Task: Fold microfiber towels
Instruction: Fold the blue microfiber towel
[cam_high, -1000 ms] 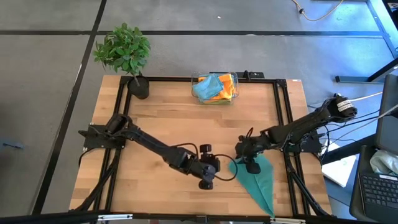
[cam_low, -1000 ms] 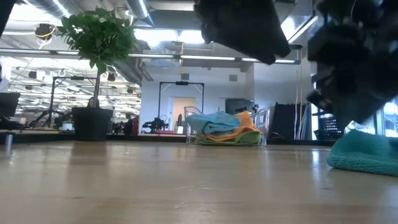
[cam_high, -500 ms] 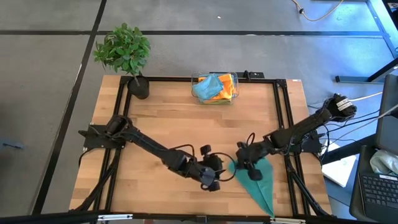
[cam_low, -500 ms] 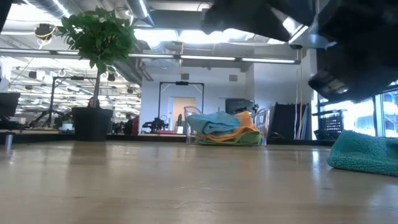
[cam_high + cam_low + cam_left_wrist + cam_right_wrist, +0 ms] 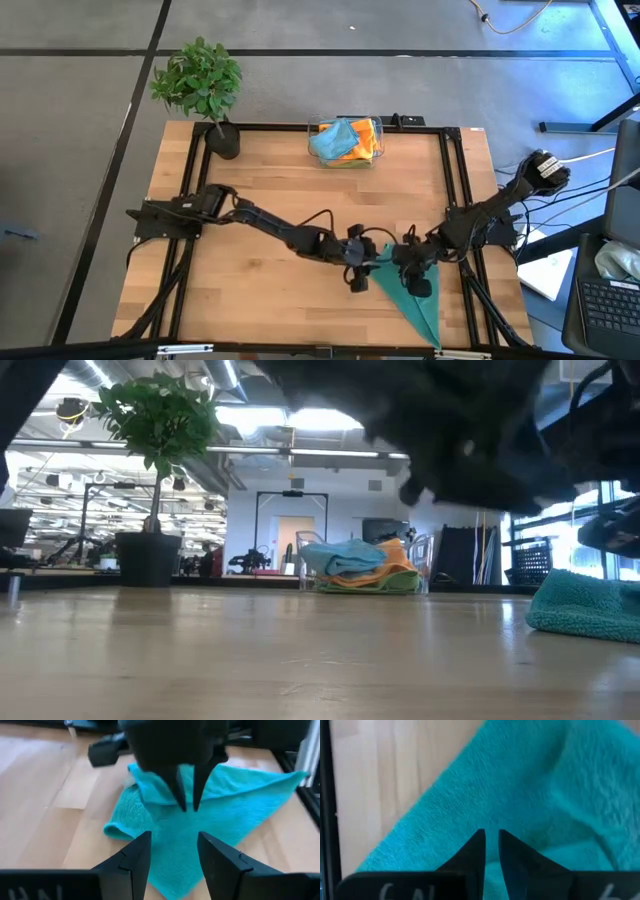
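Observation:
A teal towel (image 5: 418, 310) lies near the table's front right, folded to a long triangle, and shows again at the right of the low view (image 5: 590, 605). My right gripper (image 5: 415, 285) points down onto its far part and is nearly shut just above it (image 5: 491, 842). My left gripper (image 5: 360, 282) stands open at the towel's left edge, its fingers (image 5: 137, 857) low over the cloth and touching nothing that I can see. More towels, blue, orange and green, are heaped in a clear bin (image 5: 345, 142) at the far edge. My right gripper has the teal towel below it and nothing caught between its fingertips (image 5: 181, 795). The fingers come from above, pointing steeply down. The towel lies flat on the table.
A potted plant (image 5: 200, 85) stands at the far left corner. The clear bin (image 5: 365, 565) is at the far middle. Bare wood stretches across the table's left and middle. A black frame runs along the table's right edge (image 5: 462, 200).
My left gripper has travelled toward the table's right edge and sunk lower, up to the towel's left edge. My right gripper has gone toward the near edge along the towel and rolled about its own axis. The towel's outline looks unchanged.

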Robot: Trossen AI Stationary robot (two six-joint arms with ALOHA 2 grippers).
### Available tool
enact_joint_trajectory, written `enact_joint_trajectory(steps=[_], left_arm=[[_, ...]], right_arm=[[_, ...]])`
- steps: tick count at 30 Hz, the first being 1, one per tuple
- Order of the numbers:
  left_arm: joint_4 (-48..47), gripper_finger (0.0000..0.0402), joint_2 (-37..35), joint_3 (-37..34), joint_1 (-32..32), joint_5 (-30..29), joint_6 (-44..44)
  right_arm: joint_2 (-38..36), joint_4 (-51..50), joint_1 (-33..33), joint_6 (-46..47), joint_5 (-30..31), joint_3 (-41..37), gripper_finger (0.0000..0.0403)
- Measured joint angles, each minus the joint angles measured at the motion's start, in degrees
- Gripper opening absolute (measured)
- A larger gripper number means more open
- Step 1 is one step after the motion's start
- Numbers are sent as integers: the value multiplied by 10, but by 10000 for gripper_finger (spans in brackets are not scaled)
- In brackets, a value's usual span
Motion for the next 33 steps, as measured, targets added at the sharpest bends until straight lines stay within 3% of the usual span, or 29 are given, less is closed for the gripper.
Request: enact_joint_trajectory(steps=[7, 22, 33], left_arm=[[-8, 153, 31, 0, 30, 10, -26], [45, 158, 46, 2, 78, 125, -156], [64, 159, 69, 0, 73, 156, -151]], right_arm=[[5, -22, 25, 44, 9, 0, 55], [7, -20, 50, 37, 21, 0, 55], [7, -7, 50, 12, 20, 0, 55]])
